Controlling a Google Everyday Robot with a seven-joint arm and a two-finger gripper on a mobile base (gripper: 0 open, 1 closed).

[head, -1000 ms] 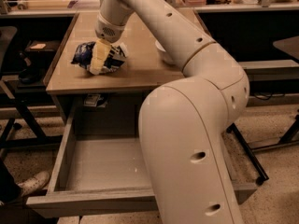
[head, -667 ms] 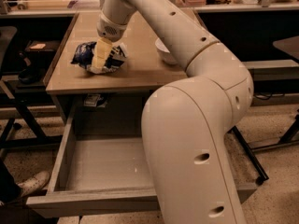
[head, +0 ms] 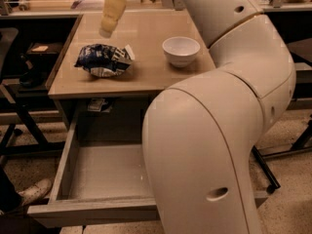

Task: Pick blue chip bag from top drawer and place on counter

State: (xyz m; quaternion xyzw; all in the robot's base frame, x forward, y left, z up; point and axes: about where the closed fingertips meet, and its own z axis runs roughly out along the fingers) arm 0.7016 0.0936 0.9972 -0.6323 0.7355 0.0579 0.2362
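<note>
- Up at the top of the shot, the gripper [head: 106,32] hangs in the air over the back-left part of the desk [head: 146,79], pale yellow and pointing down.
- Jaws: seen side-on as one tapered shape, so I cannot tell how far apart they stand. Nothing visible in them, and there is a clear gap to the bag below.
- The blue chip bag [head: 104,60] lies crumpled on the desk, left of centre, near the front edge, with white patches showing.
- To its right, well apart from it, a white bowl [head: 181,50] sits upright on the same glossy beige top.
- Below, the top drawer [head: 87,213] is pulled wide open, with its grey floor on show and no bag in the part that shows.
- The robot's big white arm [head: 209,130] fills the right side and hides the drawer's right end.
- Behind the desk runs a long pale shelf [head: 48,6] with clutter on it.
- Underfoot is a speckled floor [head: 292,194], and a light shoe [head: 34,193] pokes in at lower left, just beside the drawer's corner.
- Dark furniture [head: 12,43] stands left of the desk.
</note>
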